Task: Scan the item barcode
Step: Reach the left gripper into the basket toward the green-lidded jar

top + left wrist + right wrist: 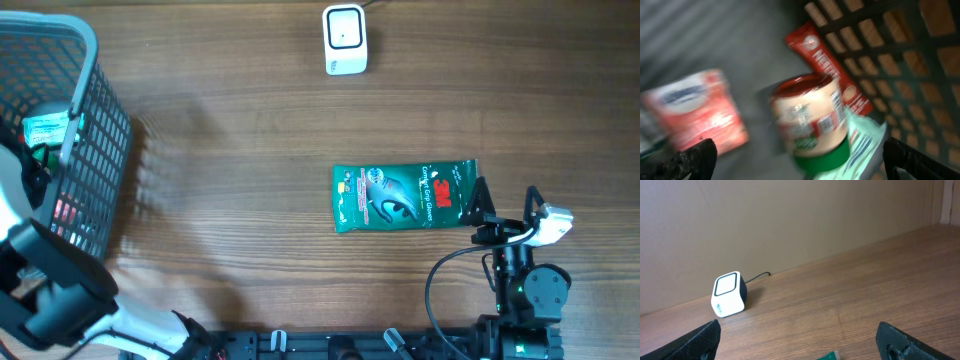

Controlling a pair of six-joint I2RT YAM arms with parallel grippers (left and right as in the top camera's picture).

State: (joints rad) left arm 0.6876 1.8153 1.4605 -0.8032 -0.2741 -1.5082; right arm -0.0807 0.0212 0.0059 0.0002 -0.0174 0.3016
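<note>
Brown wood-grain counter (250, 130) runs under everything you see, with a plain beige wall (790, 220) behind it in the right wrist view. You have one white scanner (345, 38), one green 3M glove pack (405, 196), one dark mesh basket (95, 150) and two grippers. The glove pack lies flat near the middle of the counter, well apart from the scanner at the far edge, with the right gripper (506, 198) just beside its right end. You cannot tell from overhead whether a finger touches it. That gripper's jaws are spread wide with nothing between them. The right wrist view adds what overhead hides: the scanner's window face, its cable (757, 276) trailing to the wall, and only a corner of the glove pack at the bottom edge. Overhead, the basket at the left shows you little beyond scraps of colour through the mesh. The blurred left wrist view looks inside and gives you four things: one jar (812, 125) with a green lid, one red Nestlé packet (835, 70) against the mesh, one red-and-white pouch (695, 110), and one pale packet (862, 147) under the jar. The left gripper (800, 162) hangs above them, jaws wide, holding nothing.
</note>
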